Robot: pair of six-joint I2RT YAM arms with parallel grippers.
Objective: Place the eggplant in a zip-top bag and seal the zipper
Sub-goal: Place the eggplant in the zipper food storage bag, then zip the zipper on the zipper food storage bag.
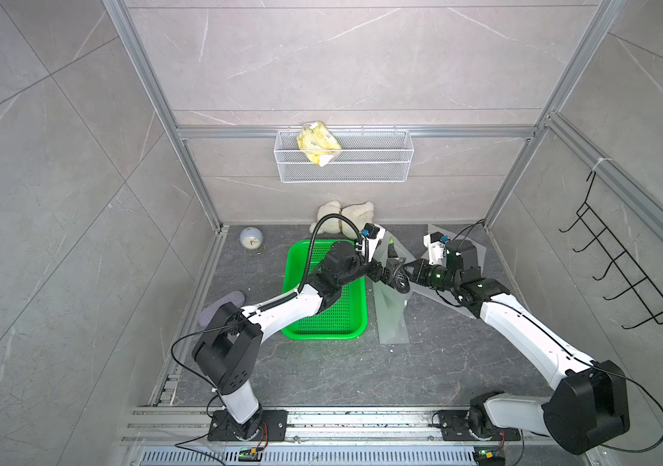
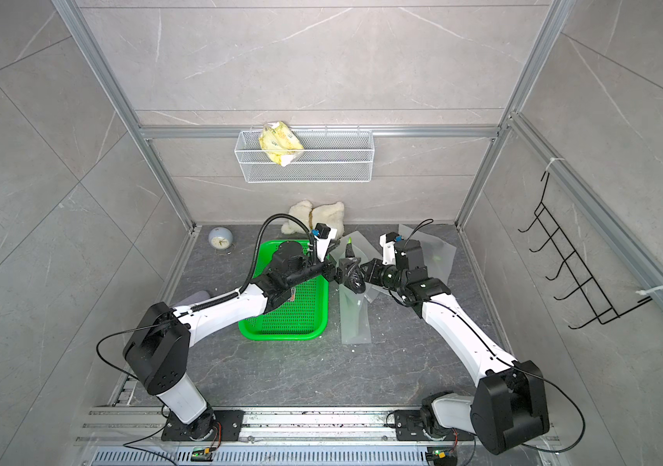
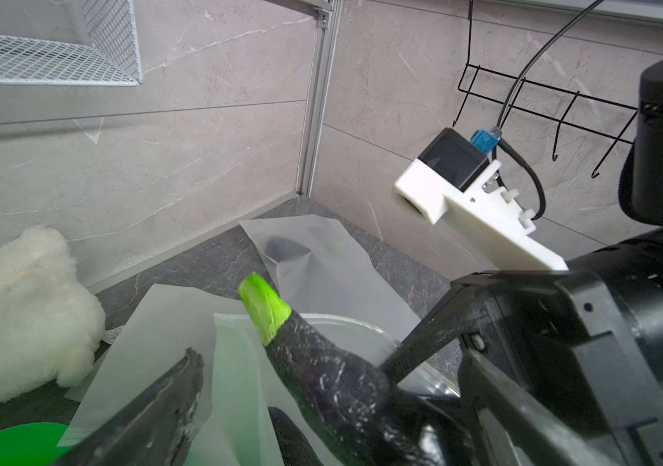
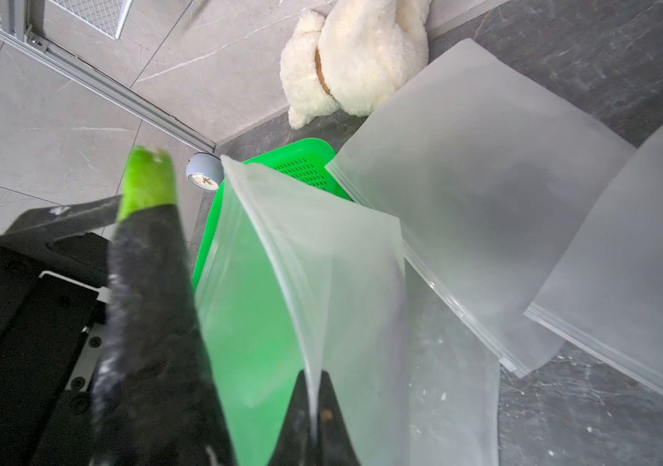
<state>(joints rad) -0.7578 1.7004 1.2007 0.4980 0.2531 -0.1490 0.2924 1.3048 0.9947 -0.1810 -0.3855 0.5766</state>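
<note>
And there was the eggplant (image 1: 396, 278), dark and scuffed, up off the table (image 1: 321, 371) and standing close to upright with its green stem topmost, right between the two arms. The left gripper (image 1: 378, 274) sat around it with the jaws spread wide; in the left wrist view one of its fingers (image 3: 168, 403) stood clear of the skin with daylight between, so it looked like no grip at all on that side. Across from it the right gripper (image 4: 313, 403) was pinched tight on one lip of the zip-top bag (image 4: 281, 282), hoisting the mouth end while the rest of the bag trailed down onto the table beside the green tray (image 1: 333, 318). Was the eggplant's base already inside the mouth? From where I stood I couldn't tell; the grippers hid it. I judged this the insertion step, at the point of release, with sealing not yet begun. Next, I reckoned, the eggplant had to slide right down into the bag, the left arm had to back out without dragging the stem along, and the zipper line would then need pressing shut end to end. Spare bags (image 4: 483, 181) and a plush toy (image 4: 362, 60) lay further back, out of the way.
</note>
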